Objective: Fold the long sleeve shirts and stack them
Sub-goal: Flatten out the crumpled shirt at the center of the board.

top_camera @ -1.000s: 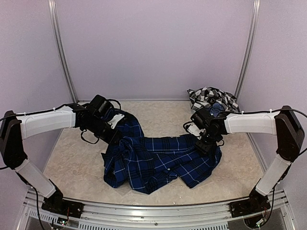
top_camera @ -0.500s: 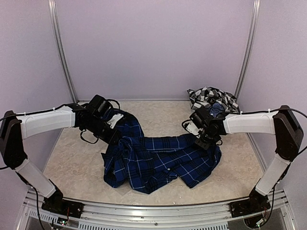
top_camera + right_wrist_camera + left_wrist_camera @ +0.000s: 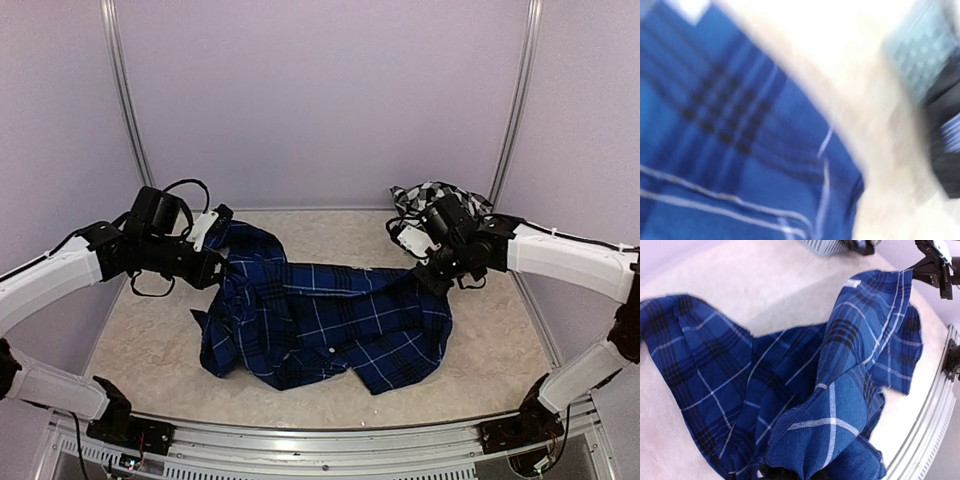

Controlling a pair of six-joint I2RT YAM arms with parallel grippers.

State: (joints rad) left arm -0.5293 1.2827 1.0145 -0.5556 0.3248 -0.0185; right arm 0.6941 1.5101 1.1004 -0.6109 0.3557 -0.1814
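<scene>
Top view: the navy shirt (image 3: 330, 325) lies stretched across the table (image 3: 150, 340) between the left gripper (image 3: 220, 275) and the right gripper (image 3: 437, 275), each clamped on one end. Both wrist views show the mesh basket (image 3: 822, 245). The checked shirt (image 3: 428, 192) is heaped at back right; whether it lies in the basket cannot be told.

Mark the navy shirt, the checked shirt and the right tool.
navy shirt (image 3: 330, 320): top external view, middle of the spread cloth.
checked shirt (image 3: 425, 195): top external view, top of the heap.
right tool (image 3: 436, 274): top external view, between fingertips, at navy shirt's edge.
</scene>
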